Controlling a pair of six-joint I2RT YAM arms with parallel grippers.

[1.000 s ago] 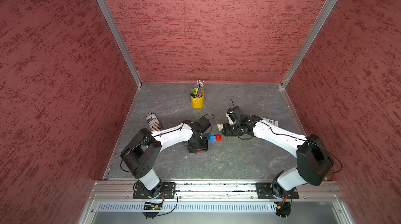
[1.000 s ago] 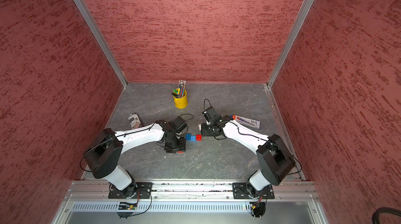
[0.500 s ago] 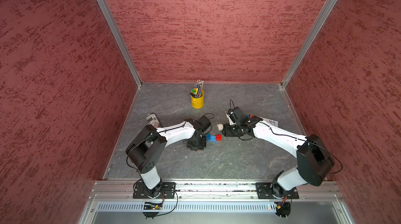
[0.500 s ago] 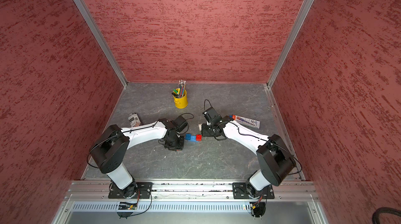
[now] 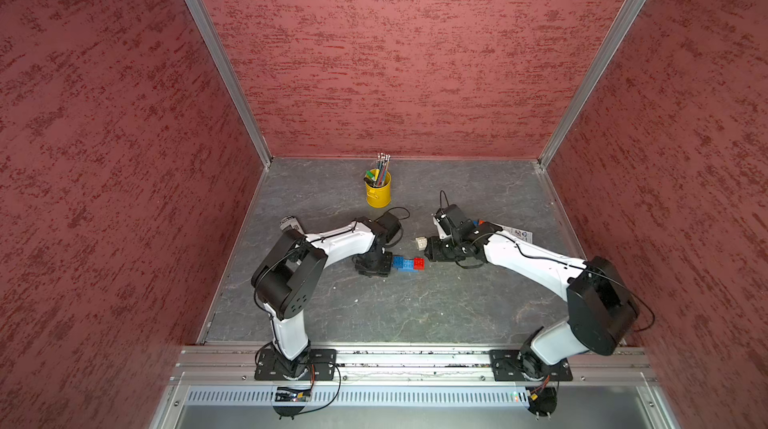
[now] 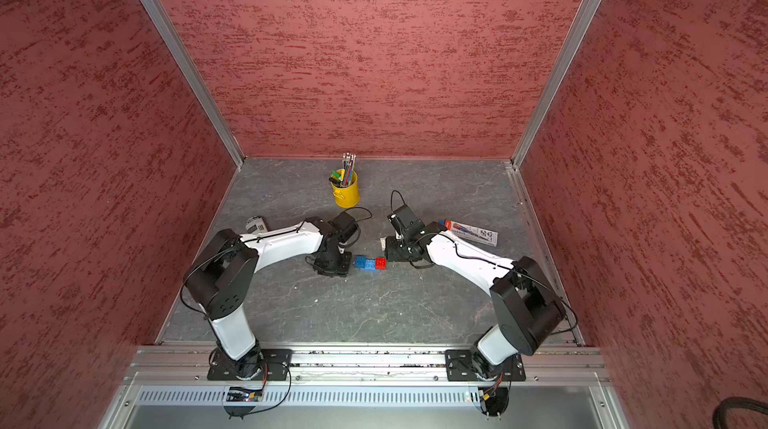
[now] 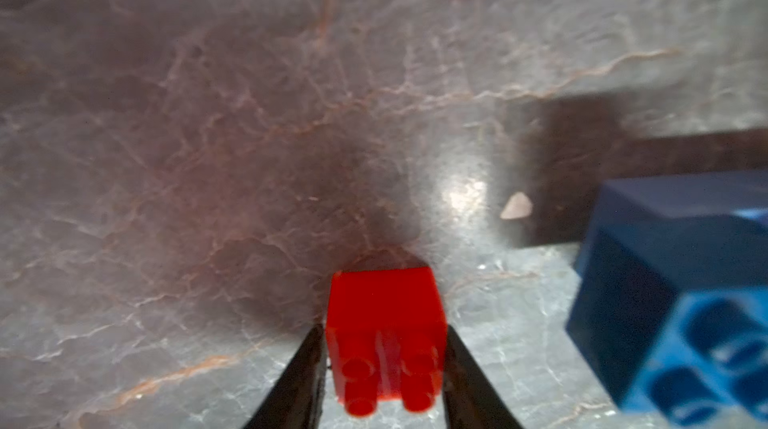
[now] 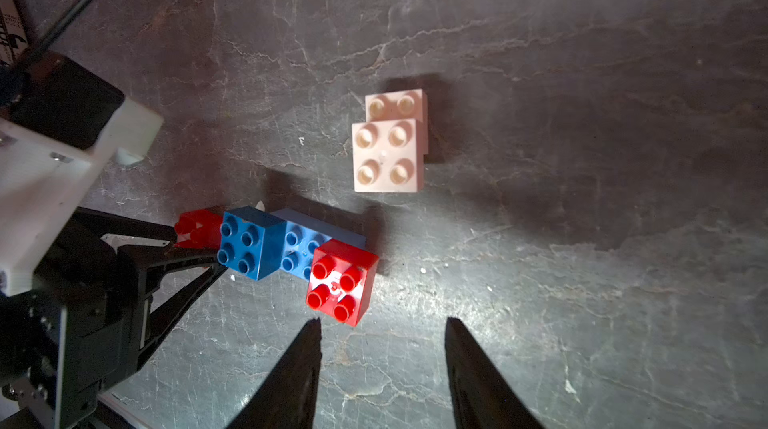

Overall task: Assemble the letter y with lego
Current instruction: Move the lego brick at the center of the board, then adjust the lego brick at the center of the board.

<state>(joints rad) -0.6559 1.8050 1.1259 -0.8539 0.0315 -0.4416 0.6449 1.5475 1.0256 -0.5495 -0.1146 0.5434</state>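
Lego, middle of the worktop (image 5: 415,314): long blue brick (image 8: 305,240) lying flat, studs up. Square blue brick (image 8: 249,242) is stacked on its end nearer the left gripper (image 7: 384,329); square red brick (image 8: 343,281) on the end nearer the right gripper (image 8: 382,320); bare blue studs show between the two. In both top views this brick row (image 5: 409,263) (image 6: 370,262) lies between the two grippers.

Second red brick (image 7: 386,323): on its side, studs toward the left wrist camera; just beside the square blue brick, a strip of worktop showing between them. The left gripper clamps it, one finger (image 7: 299,377) against each flank; whether the brick rests on the worktop or hangs just clear, cannot tell.

White bricks (image 8: 388,154): two, joined in a step, the upper overlapping half of the lower, studs up; standing free, apart from the brick row on its back-edge side.

Right gripper: fingers spread with only bare worktop between them; tips just short of the square red brick, not touching.

Further out: yellow pencil cup (image 5: 378,192) upright near the middle of the back edge, pencils and markers in it; white printed tube (image 6: 471,232) flat near the right edge; small labelled can (image 6: 255,224) near the left edge; worktop grey, veined like stone.
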